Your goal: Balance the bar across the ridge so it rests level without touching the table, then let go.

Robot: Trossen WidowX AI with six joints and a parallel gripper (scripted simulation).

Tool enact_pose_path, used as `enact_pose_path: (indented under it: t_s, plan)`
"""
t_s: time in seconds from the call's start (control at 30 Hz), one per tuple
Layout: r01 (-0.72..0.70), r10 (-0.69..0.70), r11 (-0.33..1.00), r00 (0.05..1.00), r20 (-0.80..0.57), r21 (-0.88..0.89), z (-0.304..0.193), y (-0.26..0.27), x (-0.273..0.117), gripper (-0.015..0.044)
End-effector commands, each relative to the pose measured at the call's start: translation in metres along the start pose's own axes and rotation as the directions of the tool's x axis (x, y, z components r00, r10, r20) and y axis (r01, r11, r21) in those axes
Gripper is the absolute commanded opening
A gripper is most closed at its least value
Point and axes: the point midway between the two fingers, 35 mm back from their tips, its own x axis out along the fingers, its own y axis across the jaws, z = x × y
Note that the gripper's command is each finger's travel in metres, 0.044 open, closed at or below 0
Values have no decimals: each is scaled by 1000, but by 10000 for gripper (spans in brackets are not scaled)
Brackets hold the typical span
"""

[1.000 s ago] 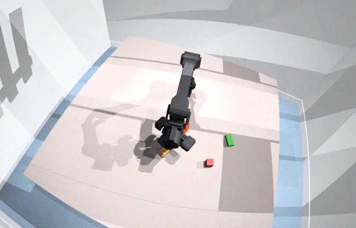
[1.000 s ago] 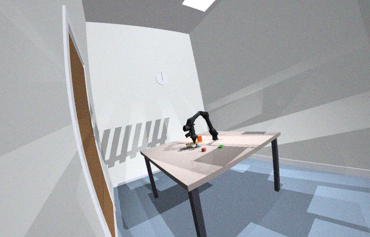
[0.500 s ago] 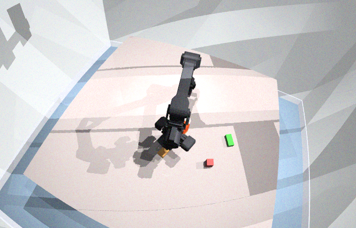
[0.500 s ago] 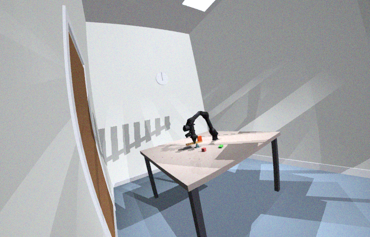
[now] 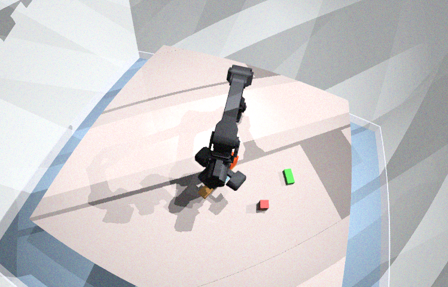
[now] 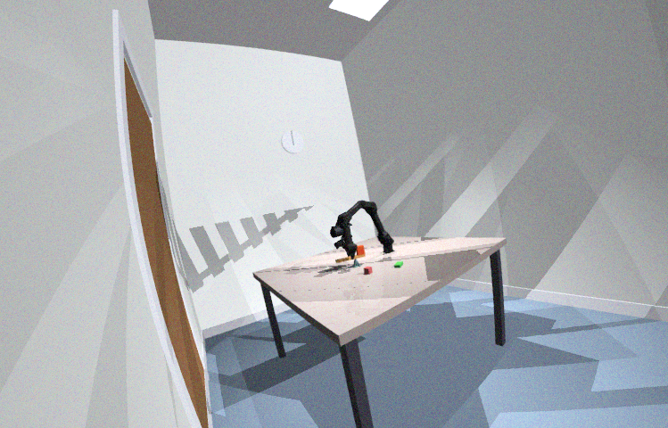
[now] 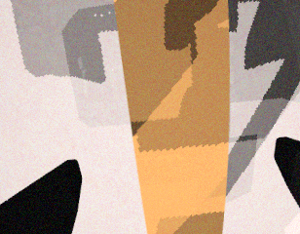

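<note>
The orange-tan bar (image 5: 204, 192) (image 6: 342, 260) (image 7: 184, 180) runs under the gripper. In the exterior view its visible end is above the table and looks close to level. The small blue-teal ridge (image 5: 226, 179) (image 6: 356, 263) stands below the bar, mostly hidden by the arm in the top view; the contact between them is not clear. An orange-red block (image 5: 233, 161) (image 6: 360, 250) shows at the bar's other end, partly hidden. My gripper (image 6: 352, 255) (image 7: 179, 159) is open, its fingers on both sides of the bar with a gap at each side.
A red cube (image 5: 264, 204) (image 6: 367, 270) and a green block (image 5: 289, 176) (image 6: 398, 264) lie on the table to the right of the gripper in the top view. The arm reaches over the table (image 5: 140, 135) (image 6: 300, 289) from its base.
</note>
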Motion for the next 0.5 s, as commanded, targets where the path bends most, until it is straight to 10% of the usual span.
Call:
enact_pose_path:
  t_s: [0.0, 0.47]
  plan:
    - [1, -1, 1000, 1000, 0, 0, 0, 0, -2, 440]
    - [0, 0, 1000, 1000, 0, 0, 0, 0, -100, 440]
